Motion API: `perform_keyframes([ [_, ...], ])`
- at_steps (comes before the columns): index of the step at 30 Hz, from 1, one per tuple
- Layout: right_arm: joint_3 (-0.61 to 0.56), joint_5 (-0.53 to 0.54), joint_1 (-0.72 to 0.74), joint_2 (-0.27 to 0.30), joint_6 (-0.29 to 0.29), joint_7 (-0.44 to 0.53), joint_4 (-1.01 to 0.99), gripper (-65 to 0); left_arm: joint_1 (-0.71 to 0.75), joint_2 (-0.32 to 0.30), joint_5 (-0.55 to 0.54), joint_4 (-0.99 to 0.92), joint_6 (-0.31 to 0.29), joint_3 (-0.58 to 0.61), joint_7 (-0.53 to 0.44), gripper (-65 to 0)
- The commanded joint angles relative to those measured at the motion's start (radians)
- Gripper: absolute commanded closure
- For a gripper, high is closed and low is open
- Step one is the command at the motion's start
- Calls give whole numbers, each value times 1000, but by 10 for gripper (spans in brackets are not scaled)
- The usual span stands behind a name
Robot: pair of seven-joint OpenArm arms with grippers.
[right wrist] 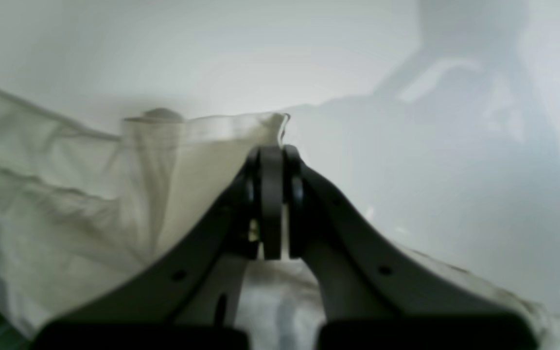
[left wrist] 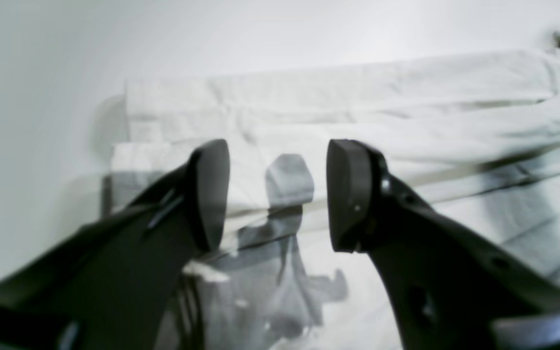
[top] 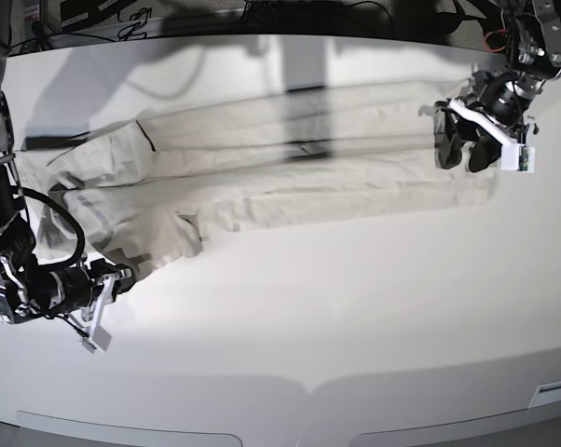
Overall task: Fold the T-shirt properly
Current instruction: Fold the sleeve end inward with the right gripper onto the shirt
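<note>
The shirt [top: 290, 172] lies stretched across the table [top: 355, 307], the right gripper [right wrist: 271, 160] pinching its near corner while the left gripper [left wrist: 277, 194] hangs spread over the far end, so a lengthwise fold looks begun and next needs that second grasp.

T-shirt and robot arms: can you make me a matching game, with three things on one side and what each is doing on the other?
Things:
1. T-shirt
2. left end effector
3. right end effector

States:
A. shut, pinching a cloth edge
B. open, above the cloth, holding nothing
C. lies spread and partly folded on the white table

Pairs: 1-C, 2-B, 3-A
</note>
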Motion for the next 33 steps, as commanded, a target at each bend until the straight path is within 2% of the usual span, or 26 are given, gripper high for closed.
perform_keyframes([
  [1,8,40,30,32,8,-13,21,0,-2,-10,-16,20,-8,-5,-23,-315],
  [6,8,263,7,71,8,-184,93,0,-3,-6,-16,20,-8,-5,-24,-315],
  [9,8,374,-26,91,8,-248,150,0,-3,19,-15,20,-8,-5,-24,-315],
  [17,8,514,-174,138,8,-344,398,0,-3,59,32,20,-6,-5,-54,-315],
  [25,8,548,-294,176,8,-348,583,0,-3,72,29,20,-5,-5,-54,-315],
  [33,8,548,-382,179,8,-381,655,0,-3,73,25,20,-6,-5,-54,-315],
])
